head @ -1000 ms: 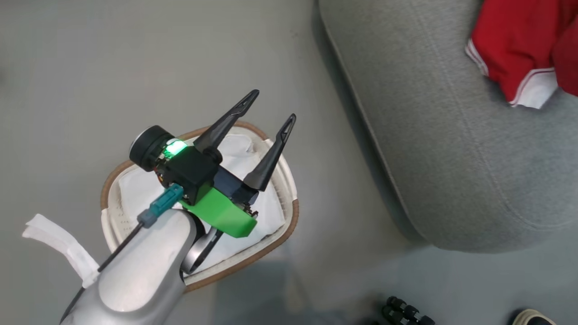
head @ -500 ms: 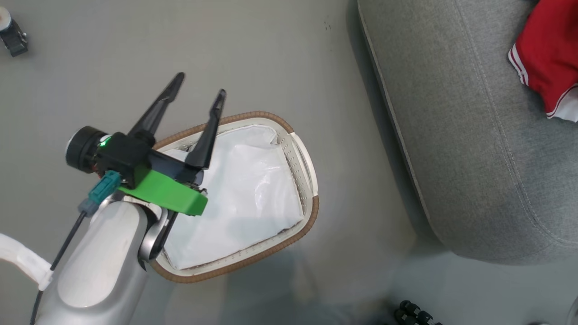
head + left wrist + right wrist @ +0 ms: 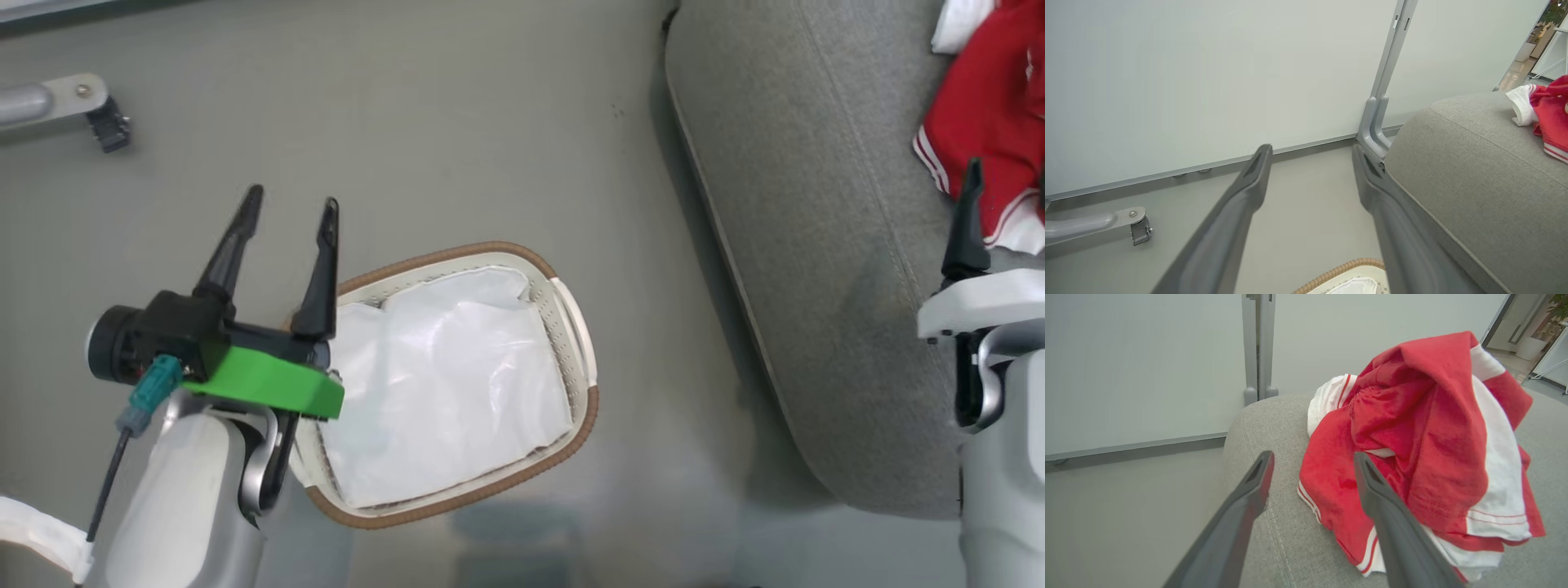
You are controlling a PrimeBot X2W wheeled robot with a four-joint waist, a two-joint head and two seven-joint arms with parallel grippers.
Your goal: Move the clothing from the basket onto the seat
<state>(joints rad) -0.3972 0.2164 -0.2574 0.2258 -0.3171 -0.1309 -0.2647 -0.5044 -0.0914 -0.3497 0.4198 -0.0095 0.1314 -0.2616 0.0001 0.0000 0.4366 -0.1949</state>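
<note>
The clothing (image 3: 992,139), a crumpled red top with white striped trim, lies on the grey seat (image 3: 816,245) at two o'clock in the head view. The basket (image 3: 593,408) on the floor shows its white liner. The left gripper (image 3: 292,196), fingers apart, now sits at the basket's nine o'clock rather than over it. The right gripper (image 3: 1007,175) has come in at three o'clock. From the left wrist, the fingers are spread and the clothing is at two o'clock. From the right wrist, the fingers are apart, with the heap just beyond their tips.
</note>
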